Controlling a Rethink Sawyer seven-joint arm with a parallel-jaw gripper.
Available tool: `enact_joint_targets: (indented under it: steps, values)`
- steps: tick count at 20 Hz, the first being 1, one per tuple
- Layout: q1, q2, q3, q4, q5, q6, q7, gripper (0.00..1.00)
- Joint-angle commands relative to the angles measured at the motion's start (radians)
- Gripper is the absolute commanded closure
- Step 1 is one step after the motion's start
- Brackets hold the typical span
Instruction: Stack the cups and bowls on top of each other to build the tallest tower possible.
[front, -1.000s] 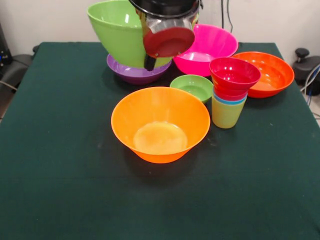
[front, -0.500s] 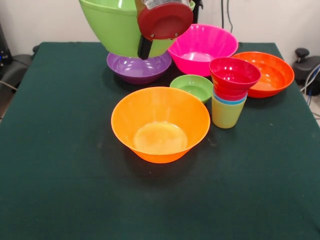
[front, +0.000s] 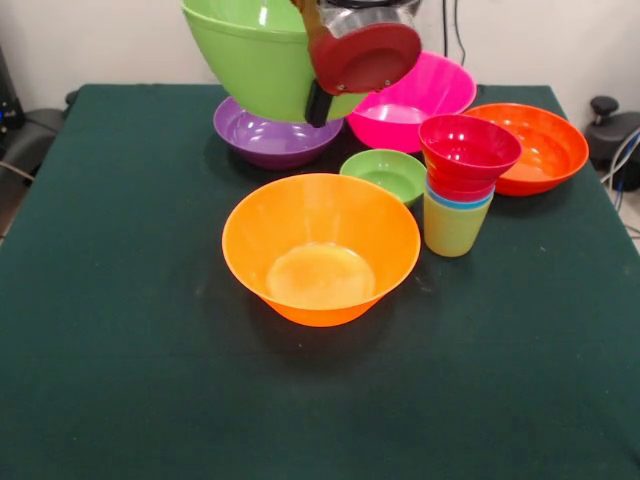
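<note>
Here, line by line, is what you have in front of you:

Gripper: your gripper (front: 318, 102) hangs at the top of the front view, clamped on the rim of the lime bowl (front: 255, 62); one dark finger (front: 318, 103) shows on the outside of the wall, under a round red part of the arm.
Lime bowl: you hold it off the table, tilted, above the purple bowl (front: 262, 137) and beside the pink bowl (front: 415, 100).
Tower: you see it on the right of the view, on the cloth: a yellow-green cup (front: 452, 229) lowest, a blue cup's rim (front: 462, 202) just above it, red pieces nested over that, and a small red bowl (front: 470, 147) widest on top.
Big orange bowl: your view has the big orange bowl (front: 320, 247) upright in the middle of the table (front: 120, 350), apart from the tower.
Small green bowl: the small green bowl (front: 385, 174) sits just behind the orange bowl's rim, between it and the pink bowl.
Red-orange bowl: the red-orange bowl (front: 540, 148) is at the far right, just behind the tower.
Purple and pink: both rest on the cloth at the far side, side by side.
</note>
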Motion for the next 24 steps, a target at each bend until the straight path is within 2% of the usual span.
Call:
enact_joint_targets:
  steps: [1,10,18,24]
  values:
    - [0.039,0.092,-0.009,-0.075,0.073,0.124,0.025,1.00]
    - [0.033,0.162,-0.194,-0.135,0.282,0.136,0.106,1.00]
    - [-0.002,0.226,-0.493,-0.175,0.577,0.123,0.133,1.00]
    - [-0.020,0.242,-0.677,-0.167,0.753,0.120,0.123,1.00]
